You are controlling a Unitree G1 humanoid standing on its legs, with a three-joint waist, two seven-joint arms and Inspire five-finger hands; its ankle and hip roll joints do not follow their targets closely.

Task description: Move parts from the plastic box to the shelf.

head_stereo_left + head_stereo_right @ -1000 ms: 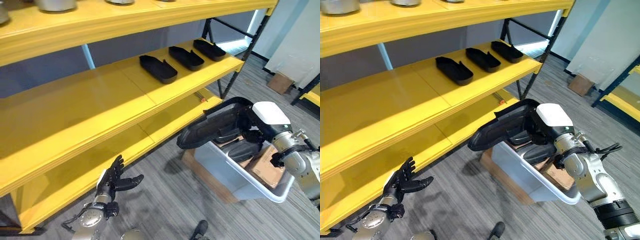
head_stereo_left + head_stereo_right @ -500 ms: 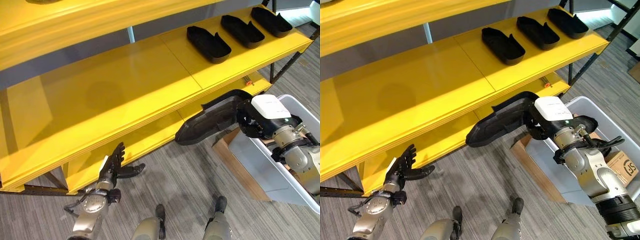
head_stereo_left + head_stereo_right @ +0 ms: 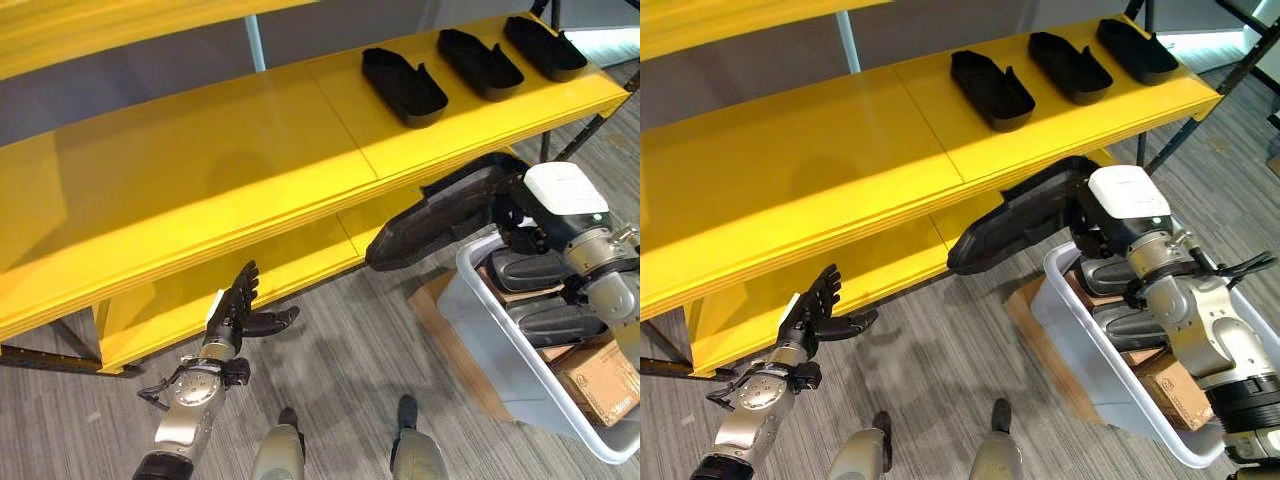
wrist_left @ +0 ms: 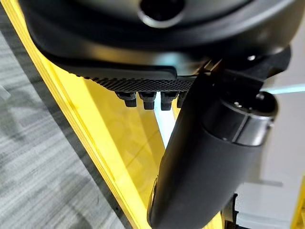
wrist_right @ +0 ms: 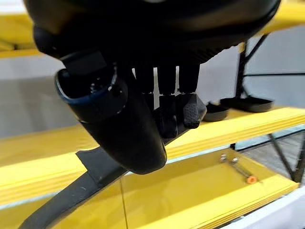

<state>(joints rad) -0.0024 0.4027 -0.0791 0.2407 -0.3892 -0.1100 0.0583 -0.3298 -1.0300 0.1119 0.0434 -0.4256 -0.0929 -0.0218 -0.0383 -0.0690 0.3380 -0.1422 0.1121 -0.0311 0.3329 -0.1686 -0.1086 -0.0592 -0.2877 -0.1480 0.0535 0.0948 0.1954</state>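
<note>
the part (image 3: 440, 217) in play is a long, black, shallow moulded shell, narrow at one end and broader with a raised lip at the other; it hangs in the air just in front of the yellow shelf (image 3: 200, 180), below the edge of the middle level, its narrow end pointing toward the robot's left; three more black parts (image 3: 404, 86) of the same kind lie in a row on the right end of that level, apart from one another; the plastic box (image 3: 500, 350) sits on a cardboard box at the right with further dark parts (image 3: 545, 322) and a brown carton (image 3: 600, 375) inside; against half a second ago, the held part sits a little further right and nearer the shelf edge, and more of the box's inside shows; the right hand (image 3: 525, 215) is clenched round the broad end of the part, fingers (image 5: 183, 107) curled over its rim; the left hand (image 3: 235, 315) hovers low before the bottom level, fingers spread and straight, holding nothing
</note>
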